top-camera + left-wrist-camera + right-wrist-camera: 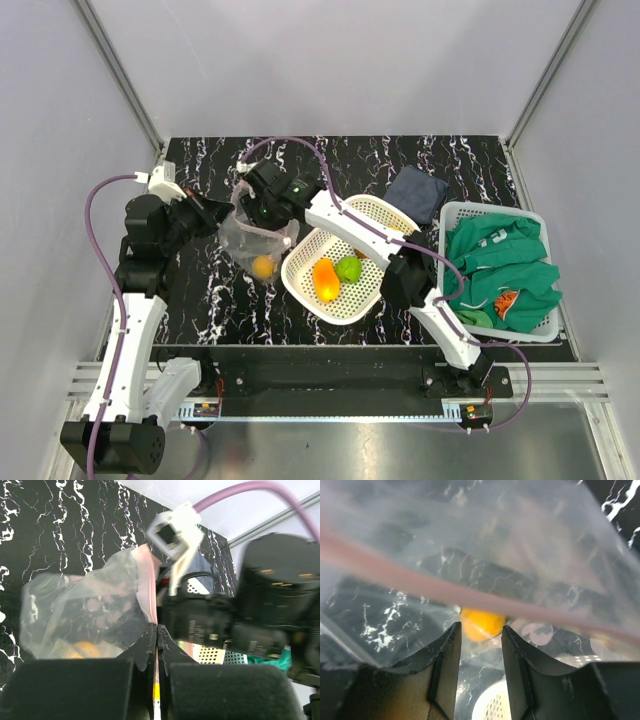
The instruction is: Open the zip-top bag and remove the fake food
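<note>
Pinching the zip-top bag (85, 610), left tool (157, 630); right tool (480, 630) spread; black marbled table (450, 160), grey walls (330, 60).

The clear, crinkly bag (252, 238) sits crumpled and slack. Its pinkish zip strip (470, 597) crosses just beyond the right fingers (445, 670), and the left fingers (140, 650) pinch it. One orange fruit (480, 624) lies low inside, seen between the right fingertips. An orange-yellow piece (325, 280) and a green round one (348, 268) lie outside the bag, apart from both.
</note>
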Controlling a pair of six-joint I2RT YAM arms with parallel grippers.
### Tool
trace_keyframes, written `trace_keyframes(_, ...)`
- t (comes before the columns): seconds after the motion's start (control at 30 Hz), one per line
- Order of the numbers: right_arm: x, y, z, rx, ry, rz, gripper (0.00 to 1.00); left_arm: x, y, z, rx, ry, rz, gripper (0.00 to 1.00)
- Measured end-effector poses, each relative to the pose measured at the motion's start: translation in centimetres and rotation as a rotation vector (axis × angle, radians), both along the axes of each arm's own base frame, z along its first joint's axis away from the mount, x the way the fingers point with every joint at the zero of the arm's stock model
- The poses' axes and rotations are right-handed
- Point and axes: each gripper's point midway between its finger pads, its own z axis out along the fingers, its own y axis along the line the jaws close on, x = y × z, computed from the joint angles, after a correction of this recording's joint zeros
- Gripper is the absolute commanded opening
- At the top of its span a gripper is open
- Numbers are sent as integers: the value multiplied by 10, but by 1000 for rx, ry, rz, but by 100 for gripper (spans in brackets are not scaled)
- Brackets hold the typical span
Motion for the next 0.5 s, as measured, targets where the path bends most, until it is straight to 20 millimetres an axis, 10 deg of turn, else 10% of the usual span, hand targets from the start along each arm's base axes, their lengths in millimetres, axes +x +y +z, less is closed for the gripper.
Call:
trace_keyframes(0.33,-9,0,-61,-65,97,15,42,4,1,-19,7,29,2,0)
trace_keyframes(0.5,-13,-1,-82,-78,121,17,42,4,2,-35,36,67,-5,43)
